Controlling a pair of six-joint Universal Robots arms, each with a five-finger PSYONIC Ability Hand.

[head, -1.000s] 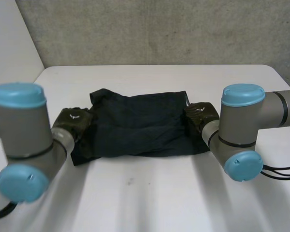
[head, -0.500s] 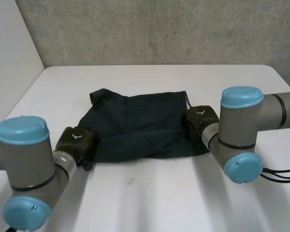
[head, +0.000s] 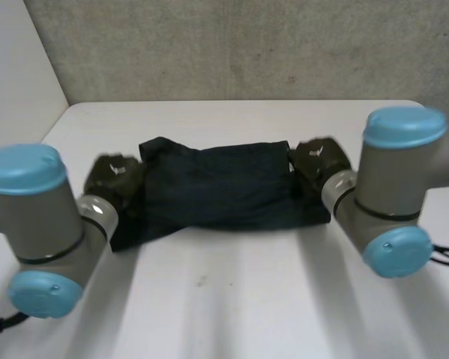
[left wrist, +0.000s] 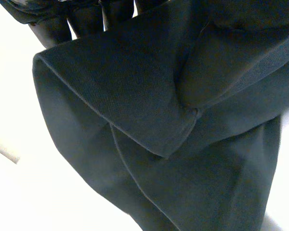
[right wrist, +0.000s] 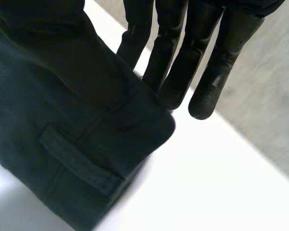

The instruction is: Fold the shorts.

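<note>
Two hands work one garment here: the left hand (head: 114,176) is at one short end of the shorts (head: 224,187) and the right hand (head: 319,158) at the other, with the cloth stretched between them across the middle of the white table (head: 247,299).

The shorts read as a low, wide band rather than a spread-out pair, so a first lengthwise fold looks to be in (a judgement from the stacked layers in the left wrist view). What seems left is bringing the two ends together and flattening the bundle.

In the left wrist view the fingers (left wrist: 53,31) sit behind a hanging loop of cloth. The cloth drapes down from them, so they appear clamped on that end. In the right wrist view the fingers (right wrist: 171,57) are straight and close together. The corner of the waistband is held against them and hangs clear of the table, which suggests a flat pinch.

The cloth is dark, near black, with a fine woven rib. It is matte and fairly stiff, holding rounded folds rather than sharp creases. A stitched hem (left wrist: 115,118) runs thick along one edge, and a flat belt loop (right wrist: 79,161) is sewn near the right hand's corner.
</note>
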